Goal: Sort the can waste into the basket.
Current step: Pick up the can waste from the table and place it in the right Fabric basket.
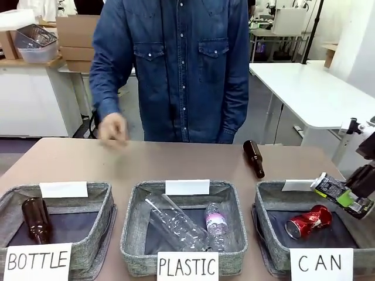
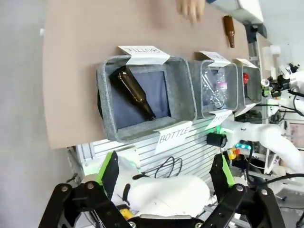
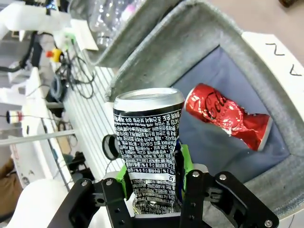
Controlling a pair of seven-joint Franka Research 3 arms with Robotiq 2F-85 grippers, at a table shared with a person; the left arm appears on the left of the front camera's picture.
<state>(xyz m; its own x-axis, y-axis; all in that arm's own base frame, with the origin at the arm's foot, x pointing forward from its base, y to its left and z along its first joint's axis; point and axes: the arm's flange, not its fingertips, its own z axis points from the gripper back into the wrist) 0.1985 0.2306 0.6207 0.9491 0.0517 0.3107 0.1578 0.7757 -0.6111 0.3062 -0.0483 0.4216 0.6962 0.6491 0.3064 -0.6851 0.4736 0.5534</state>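
Right gripper [image 3: 154, 190] is clamping the silver can [image 3: 148, 142] by its lower end, long axis tilted, hanging above the near-right rim of the basket [image 1: 265, 202] signed "CAN"; its floor is lying just below and left. 1 red can [image 1: 308, 222] with Coca-Cola script is already resting inside. Left gripper [image 2: 166, 178] is idling with fingers apart, farther away.
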